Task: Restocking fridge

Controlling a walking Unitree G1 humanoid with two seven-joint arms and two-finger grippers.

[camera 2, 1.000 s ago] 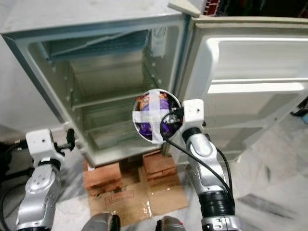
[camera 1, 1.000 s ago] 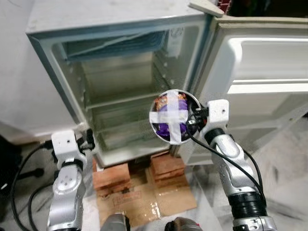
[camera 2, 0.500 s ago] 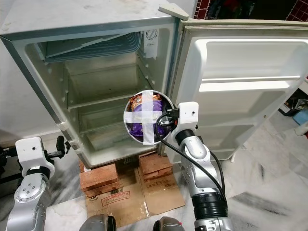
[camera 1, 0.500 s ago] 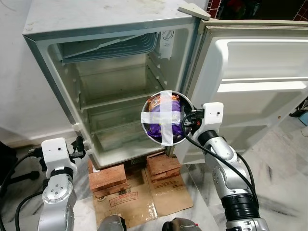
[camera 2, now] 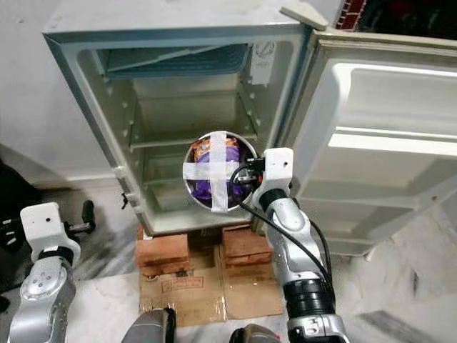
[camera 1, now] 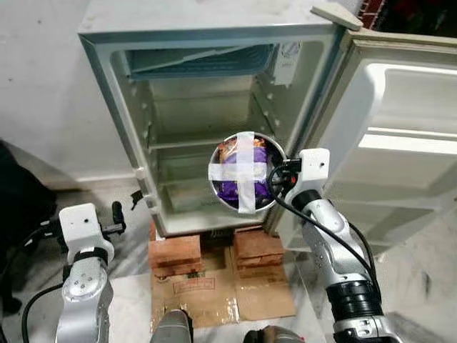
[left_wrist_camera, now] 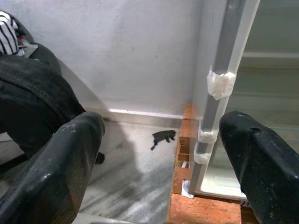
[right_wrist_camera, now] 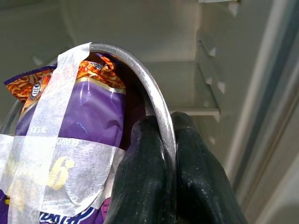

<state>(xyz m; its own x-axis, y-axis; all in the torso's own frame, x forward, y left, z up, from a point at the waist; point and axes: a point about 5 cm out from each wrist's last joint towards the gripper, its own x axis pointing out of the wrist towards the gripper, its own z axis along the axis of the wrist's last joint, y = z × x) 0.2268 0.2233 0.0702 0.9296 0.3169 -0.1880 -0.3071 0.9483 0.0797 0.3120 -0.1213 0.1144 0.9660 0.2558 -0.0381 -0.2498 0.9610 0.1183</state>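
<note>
right claw (right_wrist_camera: 161,140) clamped on bowl (camera 1: 246,171)

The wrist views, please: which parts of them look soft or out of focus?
Left wrist view: the left pincer's fingers are blurred, the fridge edge sharp. Right wrist view: the bowl and right pincer are crisp, the shelves behind soft.

White tape (camera 1: 245,174) crosses the bowl (right_wrist_camera: 154,93), hiding much of the purple packet (right_wrist_camera: 88,116); the fridge door (camera 1: 400,136) is cut off at 3 o'clock.
</note>
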